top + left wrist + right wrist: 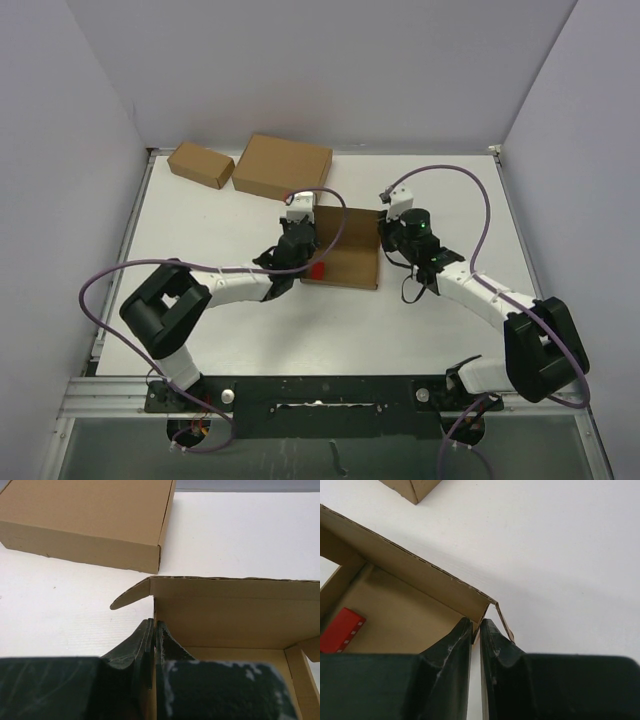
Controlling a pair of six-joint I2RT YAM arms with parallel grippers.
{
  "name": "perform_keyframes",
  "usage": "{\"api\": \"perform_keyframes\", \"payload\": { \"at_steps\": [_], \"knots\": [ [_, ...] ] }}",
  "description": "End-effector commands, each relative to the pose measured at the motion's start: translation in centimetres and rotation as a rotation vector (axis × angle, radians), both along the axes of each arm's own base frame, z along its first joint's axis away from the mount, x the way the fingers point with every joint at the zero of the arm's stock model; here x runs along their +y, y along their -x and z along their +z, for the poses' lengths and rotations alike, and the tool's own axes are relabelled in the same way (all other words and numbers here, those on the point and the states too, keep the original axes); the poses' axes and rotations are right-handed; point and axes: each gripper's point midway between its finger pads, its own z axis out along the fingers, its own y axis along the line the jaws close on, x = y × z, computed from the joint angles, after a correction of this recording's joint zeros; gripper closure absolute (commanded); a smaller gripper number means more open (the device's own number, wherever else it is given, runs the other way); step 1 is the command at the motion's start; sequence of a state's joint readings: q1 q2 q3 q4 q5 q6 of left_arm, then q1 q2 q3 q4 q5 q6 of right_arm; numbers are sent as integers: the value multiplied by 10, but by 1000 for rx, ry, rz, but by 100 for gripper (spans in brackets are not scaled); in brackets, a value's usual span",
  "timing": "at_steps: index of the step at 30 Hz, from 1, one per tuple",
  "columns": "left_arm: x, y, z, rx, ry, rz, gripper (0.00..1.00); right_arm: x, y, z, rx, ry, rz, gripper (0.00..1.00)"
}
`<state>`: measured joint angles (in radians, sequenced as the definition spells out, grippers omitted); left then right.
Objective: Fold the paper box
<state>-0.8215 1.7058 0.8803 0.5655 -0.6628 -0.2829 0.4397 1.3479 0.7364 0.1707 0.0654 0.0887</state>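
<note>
While the box point(350, 255) sits mid-table between the arms, its left wall pinched in the closed left gripper point(154, 630) and its right corner nipped in the narrow right gripper point(476, 625), we should hold both walls upright and square, never yanking.

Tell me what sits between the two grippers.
The paper box spans the gap from left gripper to right gripper, a red item inside; top view shows it.
</note>
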Motion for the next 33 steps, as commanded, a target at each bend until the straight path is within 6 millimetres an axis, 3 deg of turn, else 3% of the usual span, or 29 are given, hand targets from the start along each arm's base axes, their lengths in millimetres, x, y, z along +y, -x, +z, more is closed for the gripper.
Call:
{"api": "perform_keyframes", "payload": {
  "at_steps": [1, 7, 15, 26, 33],
  "knots": [
    [-36, 25, 14, 12, 77, -167, 100, 45, 16, 8, 28, -97, 127, 88],
    [-30, 31, 6, 19, 53, -180, 100, 46, 27, -3, 32, -68, 144, 88],
    [-13, 32, 13, -8, 36, -141, 100, 61, 11, 13, -65, -34, 163, 88],
    [33, 32, 25, -54, 0, -24, 100, 117, -9, 37, -184, 6, 254, 88],
    [46, 39, 15, -34, -7, -12, 100, 129, -3, 16, -180, 28, 290, 88]
  ]
}}
